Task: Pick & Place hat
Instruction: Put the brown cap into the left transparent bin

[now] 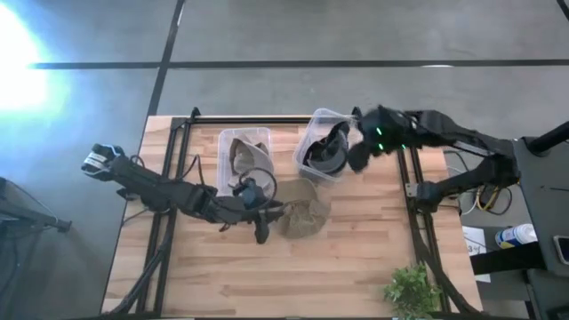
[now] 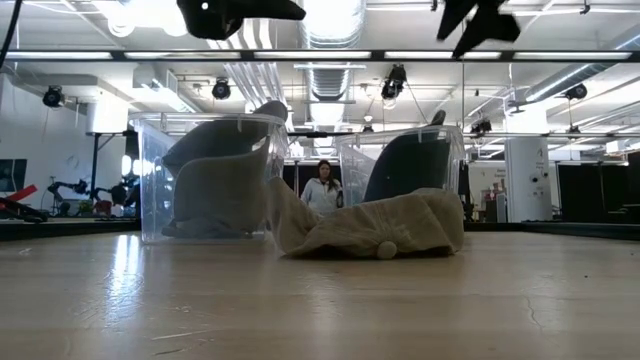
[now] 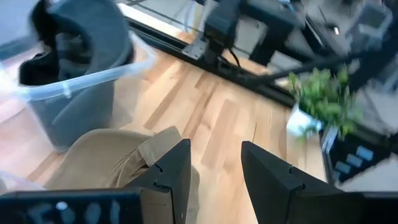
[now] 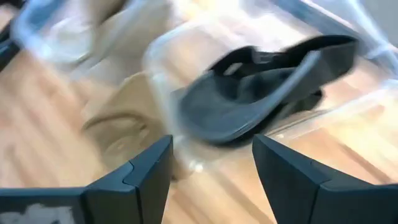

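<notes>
A tan hat lies crumpled on the table in front of two clear bins. The left bin holds another tan hat. The right bin holds a dark hat. My left gripper is open and hovers just left of the loose tan hat, raised above the table. My right gripper is open, raised beside the right bin's right wall and facing the dark hat.
A small potted plant stands at the table's near right corner. Black frame rails run along the table's left, right and far edges. Bare wood lies near the front edge. A person stands far back in the room.
</notes>
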